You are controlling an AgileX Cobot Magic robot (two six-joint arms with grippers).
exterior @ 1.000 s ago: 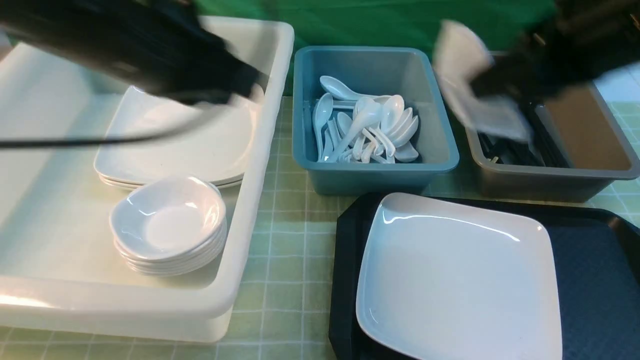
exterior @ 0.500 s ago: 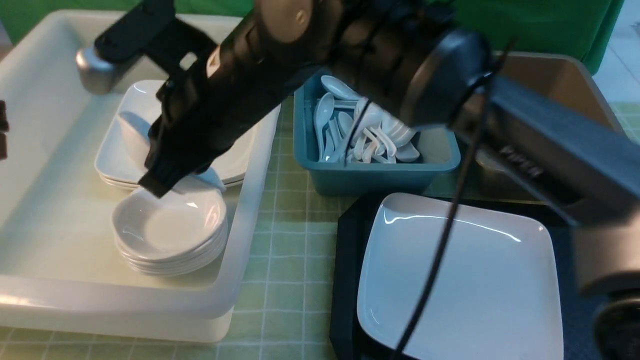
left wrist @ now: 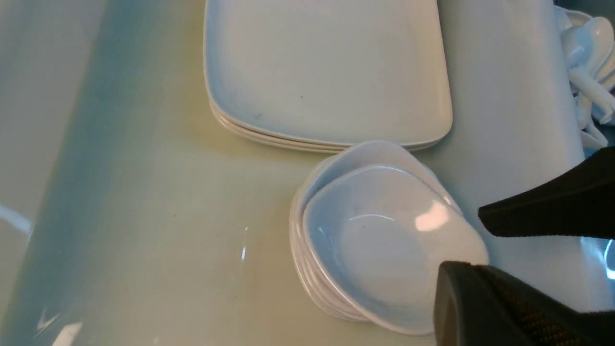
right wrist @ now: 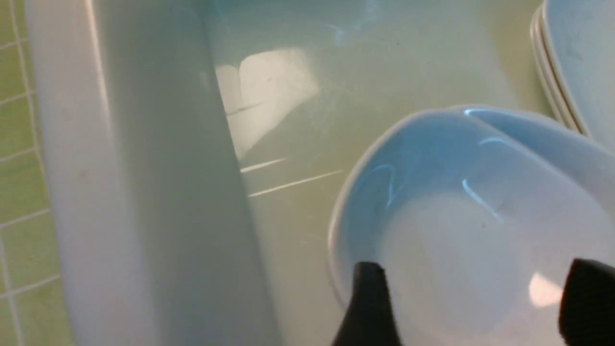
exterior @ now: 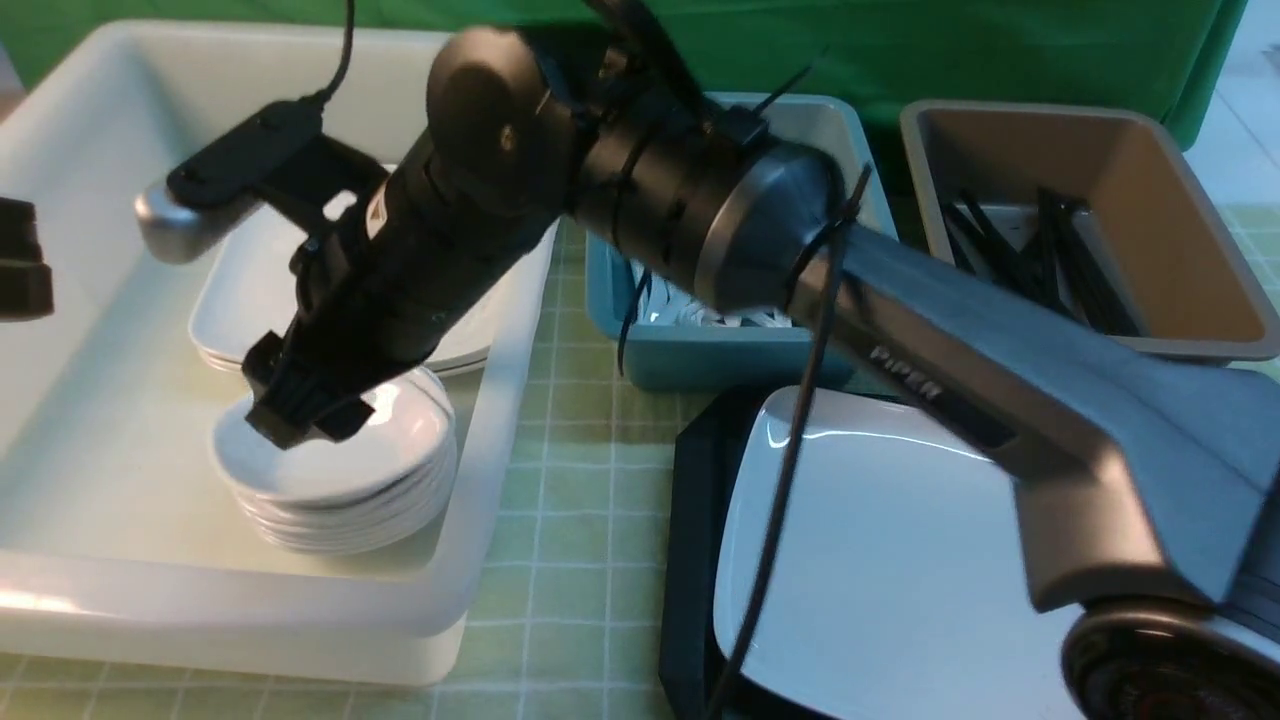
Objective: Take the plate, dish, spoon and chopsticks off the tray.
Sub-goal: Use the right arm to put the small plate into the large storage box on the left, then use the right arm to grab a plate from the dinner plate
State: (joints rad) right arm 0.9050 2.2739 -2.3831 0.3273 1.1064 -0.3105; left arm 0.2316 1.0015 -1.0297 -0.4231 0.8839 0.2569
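the right end effector (exterior: 300, 418) is seen with its fingers (right wrist: 370, 307) spread wide apart and nothing gripped, held just above the top dish (exterior: 395, 435) of a stack of small white dishes (exterior: 340, 510). that dish is seated on the stack, its hollow lying under and between the two fingertips. the stack is placed inside the big white tub (exterior: 500, 400), just beside a pile of larger white plates (exterior: 230, 310) in the same tub. the left end effector (exterior: 18, 262) is glimpsed over the tub's left side, closed. to the right of the tub, the plate (exterior: 900, 560) is found lying on the black tray (exterior: 690, 520), which is set on the green checked counter (exterior: 580, 480). beyond the tray, white spoons (exterior: 700, 312) are partly hidden by the arm in the blue tub (exterior: 700, 365), and black chopsticks (exterior: 1030, 262) are laid in the brown tub (exterior: 1180, 230).
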